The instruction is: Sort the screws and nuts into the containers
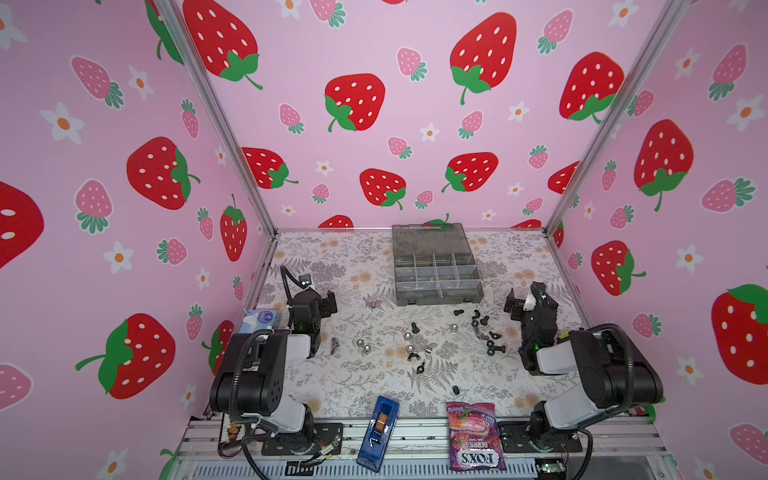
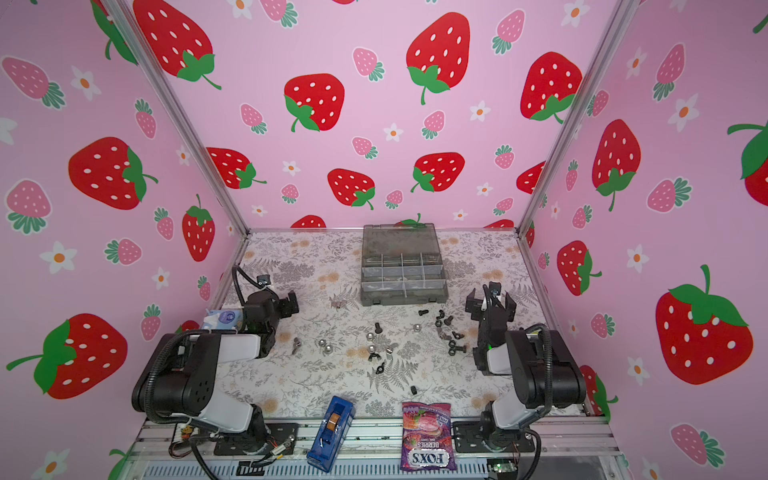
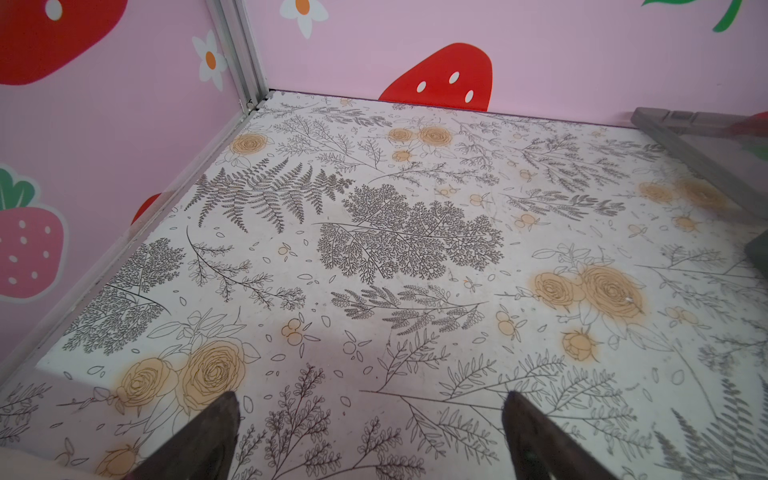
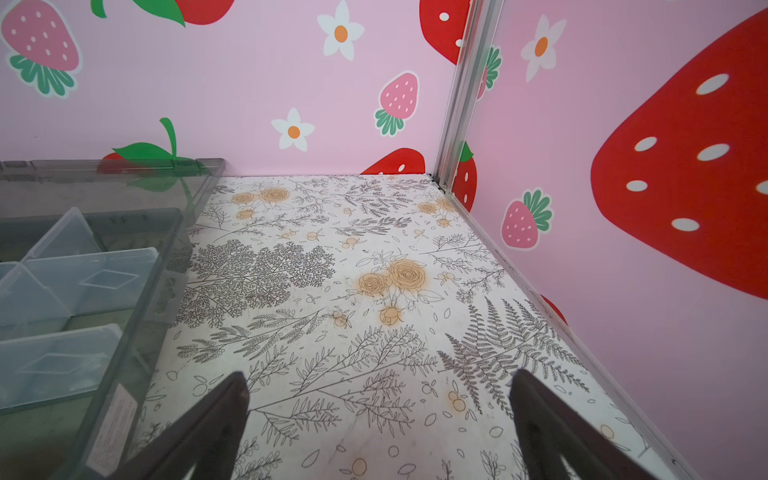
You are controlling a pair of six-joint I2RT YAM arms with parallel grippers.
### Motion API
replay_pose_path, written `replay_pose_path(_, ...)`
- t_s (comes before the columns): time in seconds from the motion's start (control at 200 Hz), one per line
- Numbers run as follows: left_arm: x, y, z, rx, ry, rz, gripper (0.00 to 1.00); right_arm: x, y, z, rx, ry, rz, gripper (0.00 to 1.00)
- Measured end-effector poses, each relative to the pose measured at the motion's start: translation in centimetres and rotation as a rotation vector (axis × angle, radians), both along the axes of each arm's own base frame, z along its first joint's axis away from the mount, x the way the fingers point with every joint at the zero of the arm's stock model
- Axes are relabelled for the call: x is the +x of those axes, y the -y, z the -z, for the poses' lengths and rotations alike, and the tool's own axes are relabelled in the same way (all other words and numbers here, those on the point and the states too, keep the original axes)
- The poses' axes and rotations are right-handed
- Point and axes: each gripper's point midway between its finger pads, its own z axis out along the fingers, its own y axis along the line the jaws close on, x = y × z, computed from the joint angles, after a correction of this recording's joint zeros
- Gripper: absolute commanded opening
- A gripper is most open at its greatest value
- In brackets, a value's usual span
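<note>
The smoky grey organiser box [image 1: 440,298] [image 2: 405,298] stands at the back middle with its lid open, and its containers look bare. Screws and nuts lie loose on the floral mat in front of it: a black screw [image 1: 414,327], silver dome nuts [image 1: 360,343], black wing nuts [image 1: 412,356], and a dark cluster [image 1: 486,332] [image 2: 451,332]. My left gripper [image 1: 326,305] [image 3: 370,399] hovers open at the left, over bare mat. My right gripper [image 1: 525,299] [image 4: 381,377] is open beside the box's right wall [image 4: 166,266]. Neither holds anything.
A blue narrow box [image 1: 378,432] and a purple candy bag [image 1: 473,436] lie at the front edge. A blue-white packet [image 1: 259,319] sits by the left wall behind the left arm. Strawberry-print walls close three sides. The open lid [image 3: 706,145] leans towards the back wall.
</note>
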Motion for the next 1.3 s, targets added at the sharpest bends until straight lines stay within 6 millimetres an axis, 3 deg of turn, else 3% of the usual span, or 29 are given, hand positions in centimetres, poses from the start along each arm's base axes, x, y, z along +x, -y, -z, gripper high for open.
replay_pose_path(0.135,0.0,0.0,0.0,0.000,-0.002,0.000,0.99,0.2,0.3,-0.5,-0.002,-0.007,0.017,1.00)
replay_pose_path(0.28,-0.6,0.1,-0.6,0.000,-0.018,0.005,0.99,0.3,0.8,-2.7,0.002,0.018,0.049,1.00)
replay_pose_path(0.52,-0.8,-0.5,-7.1,-0.055,0.044,-0.065,0.99,0.5,1.3,-7.9,0.072,0.041,0.110,1.00)
replay_pose_path(0.645,-1.2,0.3,-8.5,-0.137,0.038,-0.064,0.99,0.3,0.8,-8.8,0.124,0.002,0.124,1.00)
replay_pose_path(0.75,-1.8,2.6,-7.4,-0.203,-0.041,-0.026,0.99,-0.1,0.3,-8.1,0.166,-0.063,0.130,1.00)
replay_pose_path(0.86,-2.5,6.4,-5.9,-0.253,-0.155,0.033,0.99,-0.3,0.0,-7.3,0.209,-0.130,0.146,1.00)
replay_pose_path(1.065,-3.0,12.9,-4.6,-0.268,-0.306,0.108,0.99,-0.1,-0.5,-8.0,0.277,-0.177,0.150,1.00)
replay_pose_path(1.296,-0.7,17.0,-2.9,-0.141,-0.455,0.217,0.99,-0.2,-1.1,-8.0,0.317,-0.211,0.141,1.00)
